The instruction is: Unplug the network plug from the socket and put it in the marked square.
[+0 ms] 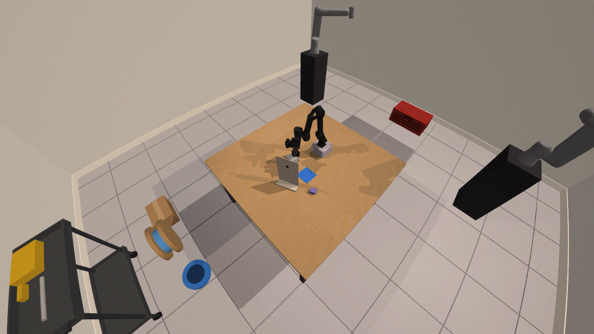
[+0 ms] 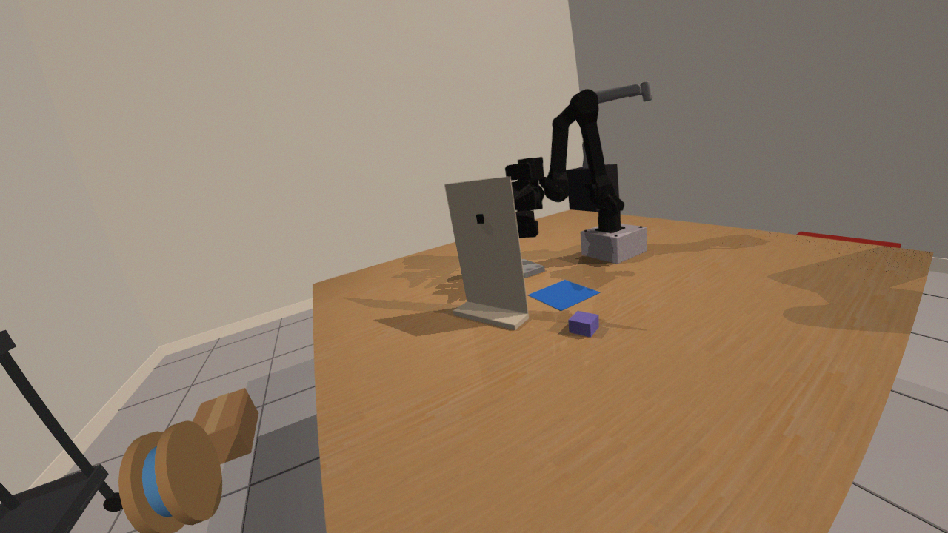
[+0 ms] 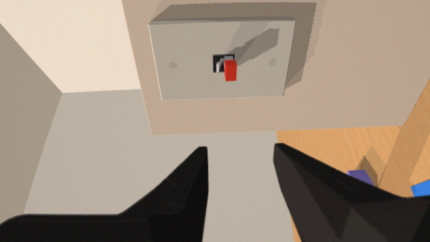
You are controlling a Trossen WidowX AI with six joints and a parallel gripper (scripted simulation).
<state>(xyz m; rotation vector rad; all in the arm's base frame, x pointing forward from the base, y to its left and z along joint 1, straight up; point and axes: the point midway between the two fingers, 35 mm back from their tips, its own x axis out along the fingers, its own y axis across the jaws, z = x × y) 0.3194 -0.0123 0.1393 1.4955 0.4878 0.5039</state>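
Observation:
The red plug (image 3: 230, 71) sits in the dark socket opening of the pale faceplate (image 3: 188, 82) on the upright panel (image 1: 287, 178) (image 2: 493, 265) (image 3: 336, 111). Its thin whitish tab (image 3: 218, 66) shows at the left of the plug in the wrist view, the side towards the panel's top edge. My gripper (image 3: 240, 153) is turned on its side, one finger above the other, on the plug's side of the panel. It is partly open with nothing between the fingers; the plug lies beyond the fingertips. The blue marked square (image 1: 306, 175) (image 2: 563, 295) (image 3: 422, 189) lies flat beside the panel.
A purple block (image 1: 313, 190) (image 2: 583, 323) (image 3: 359, 176) lies on the table (image 1: 307, 232) (image 2: 596, 424) near the panel and the blue square. A flat grey object (image 2: 532, 268) lies on the table on the gripper's side of the panel.

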